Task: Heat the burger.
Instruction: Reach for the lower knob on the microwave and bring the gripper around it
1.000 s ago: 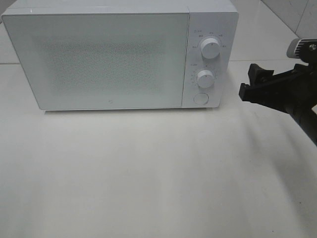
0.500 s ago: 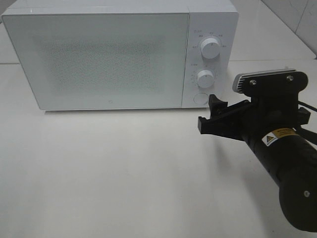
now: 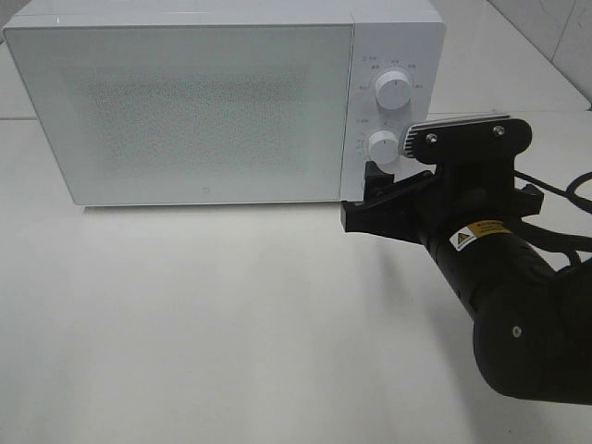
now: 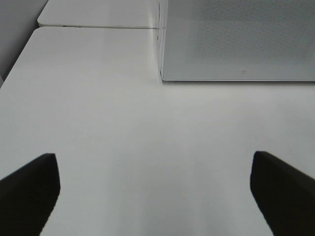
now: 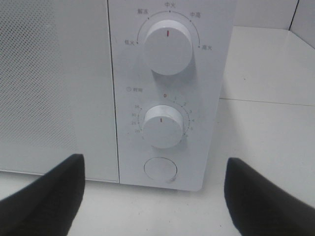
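Note:
The burger is out of view in every frame. A white microwave (image 3: 203, 111) stands at the back of the table with its door shut. My right gripper (image 3: 363, 196) is open and empty, just in front of the lower corner of the control panel. In the right wrist view its fingers (image 5: 47, 201) frame the round door button (image 5: 160, 170), close but apart from it. My left gripper (image 4: 153, 162) is open and empty over bare table, facing the microwave's (image 4: 236, 39) left front corner. It does not show in the exterior view.
The panel carries an upper knob (image 5: 168, 47) and a lower timer knob (image 5: 162, 126), both with red marks pointing straight up. The white table (image 3: 231, 324) stretches in front of the microwave. A second white surface (image 4: 98, 12) lies behind it.
My right arm has swung in from the right edge of the exterior view, leftward to the microwave's control panel. Its jaws have stayed open. The microwave door has not moved.

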Tool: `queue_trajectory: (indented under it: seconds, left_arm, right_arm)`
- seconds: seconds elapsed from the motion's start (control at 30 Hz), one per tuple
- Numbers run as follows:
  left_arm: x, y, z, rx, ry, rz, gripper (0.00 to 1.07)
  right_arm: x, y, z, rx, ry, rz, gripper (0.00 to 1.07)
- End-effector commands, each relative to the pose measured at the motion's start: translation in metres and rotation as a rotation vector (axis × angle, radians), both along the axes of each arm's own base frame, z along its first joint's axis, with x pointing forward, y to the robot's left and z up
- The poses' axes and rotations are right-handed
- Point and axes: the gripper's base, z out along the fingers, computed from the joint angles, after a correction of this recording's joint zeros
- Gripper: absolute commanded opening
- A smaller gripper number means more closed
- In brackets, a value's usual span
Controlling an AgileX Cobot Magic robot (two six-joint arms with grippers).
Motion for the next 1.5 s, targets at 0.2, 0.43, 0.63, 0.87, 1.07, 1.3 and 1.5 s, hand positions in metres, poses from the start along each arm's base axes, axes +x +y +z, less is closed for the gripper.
queue_trajectory:
  seconds: [0.2, 0.43, 0.63, 0.87, 1.07, 1.3, 1.5]
  left_arm:
    - [-0.003, -0.001, -0.001, -0.007, -0.025, 0.000, 0.98]
    - [-0.003, -0.001, -0.001, -0.007, -0.025, 0.000, 0.98]
    - [-0.003, -0.001, -0.001, -0.007, -0.025, 0.000, 0.98]
    - [-0.003, -0.001, -0.001, -0.007, -0.025, 0.000, 0.98]
    - [-0.003, -0.001, -0.001, -0.007, -0.025, 0.000, 0.98]
    - [-0.003, -0.001, -0.001, -0.007, -0.025, 0.000, 0.98]
    - [-0.003, -0.001, -0.001, -0.007, -0.025, 0.000, 0.98]
  right_arm:
    - [0.019, -0.007, 0.004, -0.026, -0.069, -0.065, 0.76]
    - [0.036, 0.005, -0.008, -0.040, -0.062, -0.047, 0.76]
    - [0.048, 0.008, -0.013, -0.043, -0.054, -0.046, 0.76]
    - [0.072, 0.011, -0.017, -0.039, -0.059, -0.028, 0.76]
    - [0.078, 0.011, -0.017, -0.025, -0.070, -0.044, 0.76]
    - [0.092, 0.008, -0.025, -0.023, -0.050, -0.062, 0.76]
    - [0.099, 0.013, -0.034, -0.005, -0.029, -0.047, 0.76]
